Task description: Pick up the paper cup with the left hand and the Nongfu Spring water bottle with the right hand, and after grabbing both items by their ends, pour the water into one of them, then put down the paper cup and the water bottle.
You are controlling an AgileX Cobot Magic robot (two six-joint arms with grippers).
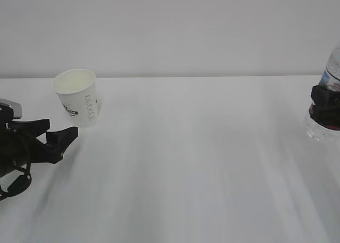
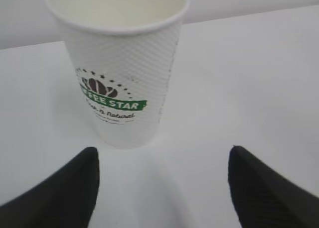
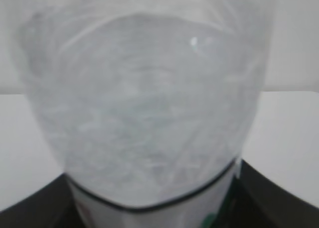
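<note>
The paper cup (image 1: 77, 97) stands upright on the white table at the far left, white with a green logo. In the left wrist view the paper cup (image 2: 119, 68) sits just beyond my left gripper (image 2: 162, 161), whose black fingers (image 2: 65, 193) stand wide apart with only bare table between them. In the exterior view my left gripper (image 1: 61, 130) lies low, just in front of the cup. At the right edge my right gripper (image 1: 325, 107) is shut on the Nongfu Spring water bottle (image 1: 330, 73). That clear bottle (image 3: 144, 108) fills the right wrist view between the jaws of my right gripper (image 3: 154, 193). I cannot make out a water level.
The white table (image 1: 191, 158) stretches between the two arms, with a pale wall (image 1: 170, 25) behind it. The bottle and right gripper are partly cut off by the right edge of the exterior view.
</note>
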